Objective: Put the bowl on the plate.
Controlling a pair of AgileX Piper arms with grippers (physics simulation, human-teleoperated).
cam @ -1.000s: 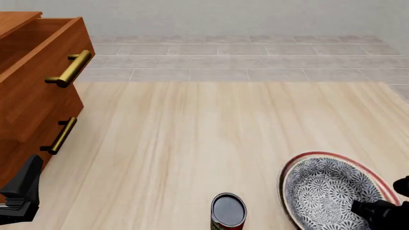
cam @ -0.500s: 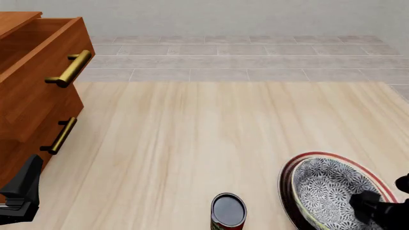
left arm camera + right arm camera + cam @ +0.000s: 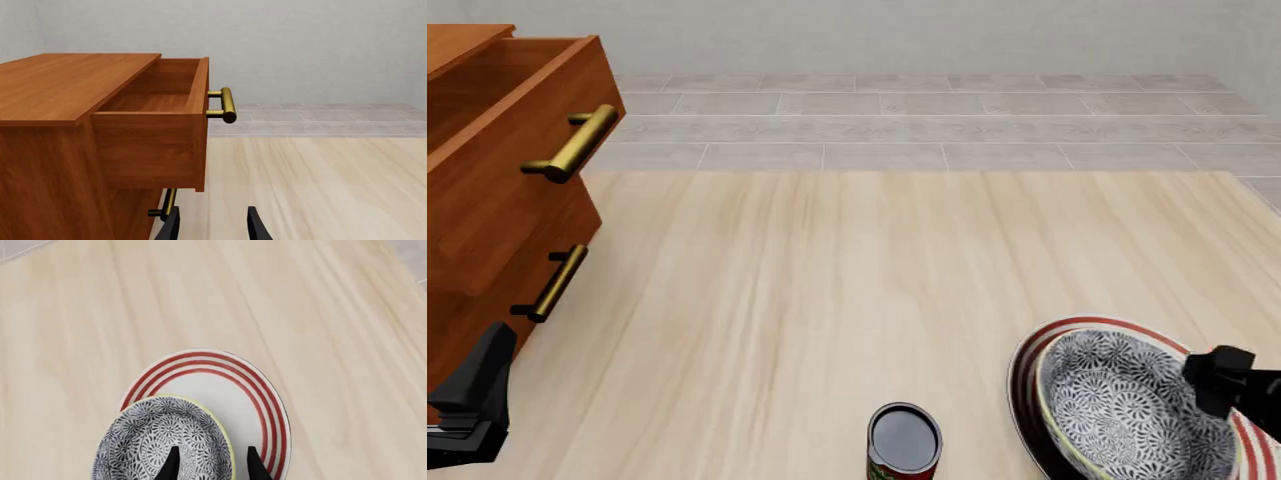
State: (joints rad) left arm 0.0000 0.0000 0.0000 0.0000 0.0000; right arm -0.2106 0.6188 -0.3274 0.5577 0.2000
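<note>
The grey-and-white floral bowl (image 3: 1121, 410) with a pale green rim sits upright on the white red-ringed plate (image 3: 1024, 362) at the table's near right. In the right wrist view the bowl (image 3: 157, 440) covers one side of the plate (image 3: 233, 390). My right gripper (image 3: 1228, 385) hovers over the bowl's right rim. Its fingers (image 3: 212, 467) stand open on either side of the rim line, holding nothing. My left gripper (image 3: 474, 400) rests open at the near left beside the cabinet, its fingers (image 3: 212, 230) empty.
A small dark can (image 3: 904, 440) stands on the table just left of the plate. A wooden cabinet (image 3: 494, 230) with its top drawer (image 3: 153, 125) pulled open and brass handles (image 3: 571, 143) fills the left side. Grey tiled floor lies beyond the table's far edge.
My right gripper has let go of the bowl's rim and risen away from it. The bowl has settled level on the plate. The left arm has not moved.
</note>
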